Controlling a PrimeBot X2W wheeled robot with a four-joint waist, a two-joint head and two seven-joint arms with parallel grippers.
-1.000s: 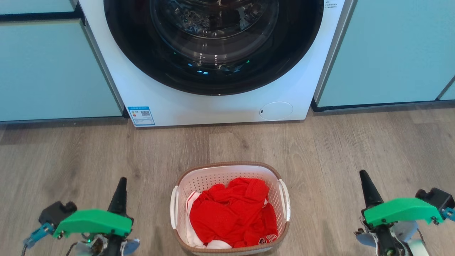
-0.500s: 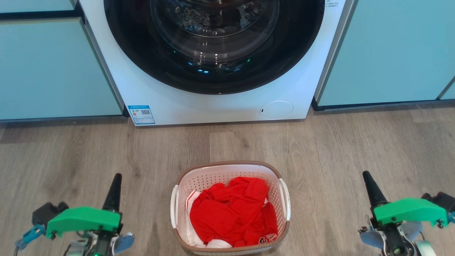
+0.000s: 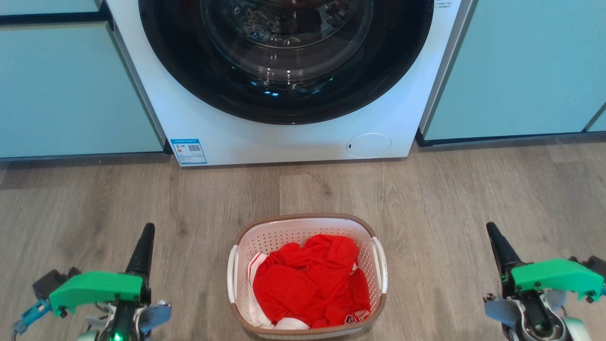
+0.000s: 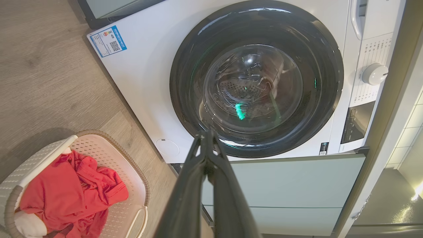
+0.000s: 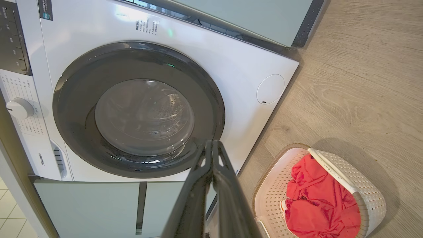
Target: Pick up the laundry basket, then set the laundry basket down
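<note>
The laundry basket (image 3: 303, 229) stands on the wood floor in front of me, white and perforated with a brown rim, holding red clothing (image 3: 310, 282). It also appears at the lower left of the left wrist view (image 4: 130, 165) and the lower right of the right wrist view (image 5: 366, 195). My left gripper (image 3: 146, 232) is well to its left, shut and empty, fingertips together (image 4: 206, 134). Well to the basket's right, my right gripper (image 3: 492, 232) is shut too, holding nothing (image 5: 211, 143). Neither touches the basket.
A white front-loading washing machine (image 3: 284, 137) with a closed dark round door stands just beyond the basket. Pale teal cabinets (image 3: 71, 90) flank it on both sides. Bare wood floor (image 3: 473, 189) lies between machine and basket.
Both grippers have drifted outward from the basket, the left one leftward and the right one rightward. The basket has stayed in place.
</note>
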